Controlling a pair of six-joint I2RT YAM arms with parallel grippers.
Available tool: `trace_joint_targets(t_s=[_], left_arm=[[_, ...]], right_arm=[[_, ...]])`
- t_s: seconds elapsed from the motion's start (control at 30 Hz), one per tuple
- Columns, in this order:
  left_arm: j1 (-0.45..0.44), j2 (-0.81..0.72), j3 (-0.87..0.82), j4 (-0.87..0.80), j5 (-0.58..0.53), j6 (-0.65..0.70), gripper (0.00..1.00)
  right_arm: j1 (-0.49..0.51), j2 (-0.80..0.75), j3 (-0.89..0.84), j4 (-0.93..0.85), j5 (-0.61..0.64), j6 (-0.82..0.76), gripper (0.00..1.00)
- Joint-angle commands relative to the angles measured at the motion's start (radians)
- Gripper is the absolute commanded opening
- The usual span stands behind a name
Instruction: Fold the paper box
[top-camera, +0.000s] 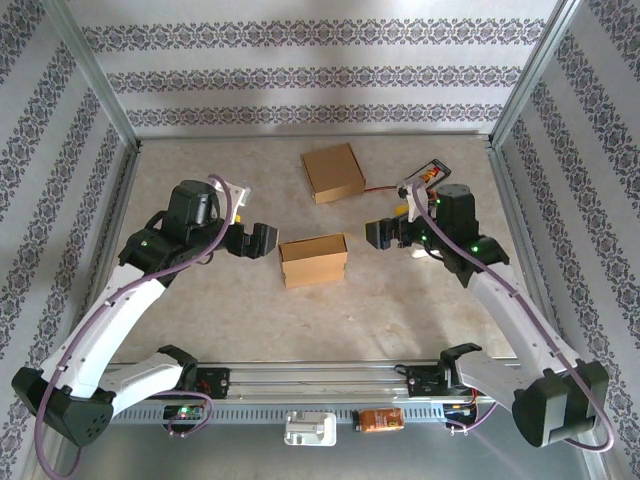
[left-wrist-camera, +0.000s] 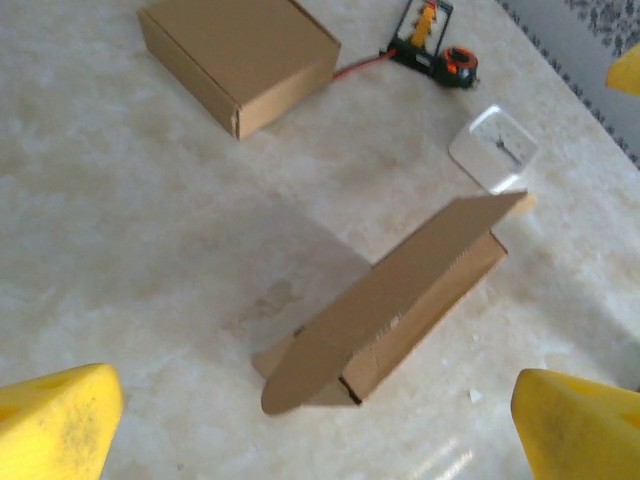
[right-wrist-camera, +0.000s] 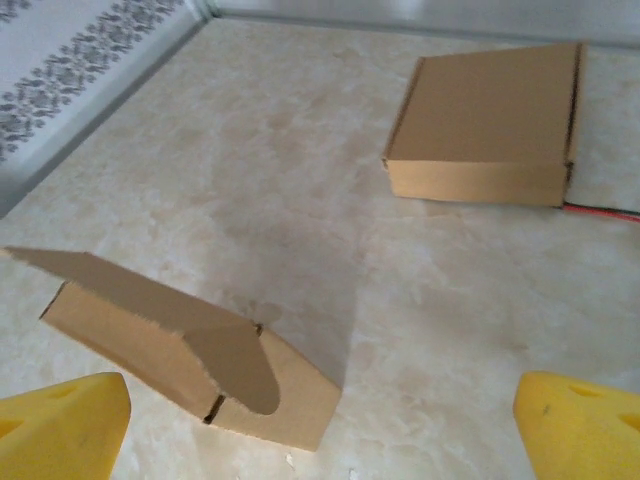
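1. The paper box (top-camera: 314, 260) is seen near the middle of the table (top-camera: 220, 310), resting on its base and touched by neither gripper.
2. Its lid is held at a slant rather than shut, and a rounded side tab (right-wrist-camera: 240, 370) is seen hanging outside the end wall.
3. The left gripper (top-camera: 262, 240) is positioned at the box's 9 o'clock, just beside it, with its yellow fingertips (left-wrist-camera: 55, 430) spread wide and nothing between them.
4. The right gripper (top-camera: 380, 235) is positioned at 3 o'clock, near the box but apart from it, its jaws likewise spread and nothing gripped.
5. A second, closed cardboard box (top-camera: 333, 172) is placed at about 1 o'clock, well apart.
6. A red cable (left-wrist-camera: 360, 65) is seen running from that closed box to a small black-and-orange tool (left-wrist-camera: 435, 55) at 2 o'clock.
7. A white square clock (left-wrist-camera: 495, 150) is seen lying between the tool and the paper box.
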Motion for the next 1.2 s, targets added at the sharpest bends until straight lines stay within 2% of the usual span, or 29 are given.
trace_joint_targets(t_s=[0.0, 0.13, 0.2, 0.33, 0.43, 0.63, 1.0, 1.17], left_arm=[[0.013, -0.007, 0.001, -0.117, 0.068, 0.033, 1.0], [0.012, -0.011, -0.059, -0.069, 0.201, 0.04, 1.0], [0.011, 0.003, -0.077, -0.03, 0.244, 0.036, 1.0], [0.012, 0.055, -0.059, -0.043, 0.21, 0.057, 1.0], [0.011, 0.078, -0.054, -0.052, 0.188, 0.058, 1.0], [0.012, 0.064, -0.08, -0.057, 0.108, 0.038, 0.99], [-0.015, 0.069, -0.107, -0.033, 0.072, 0.07, 0.76], [-0.032, 0.091, -0.103, -0.019, 0.05, 0.073, 0.71]], right_arm=[[0.003, -0.006, -0.052, 0.144, -0.128, -0.046, 0.98], [0.038, 0.059, -0.05, 0.136, -0.171, -0.084, 0.98], [0.084, 0.111, -0.017, 0.069, -0.133, -0.152, 0.98], [0.139, 0.184, 0.031, 0.02, -0.081, -0.205, 0.96], [0.154, 0.214, 0.043, 0.032, -0.053, -0.206, 0.9], [0.18, 0.249, 0.079, -0.016, -0.004, -0.264, 0.67], [0.182, 0.243, 0.104, -0.066, 0.059, -0.315, 0.41], [0.182, 0.238, 0.106, -0.075, 0.05, -0.315, 0.32]])
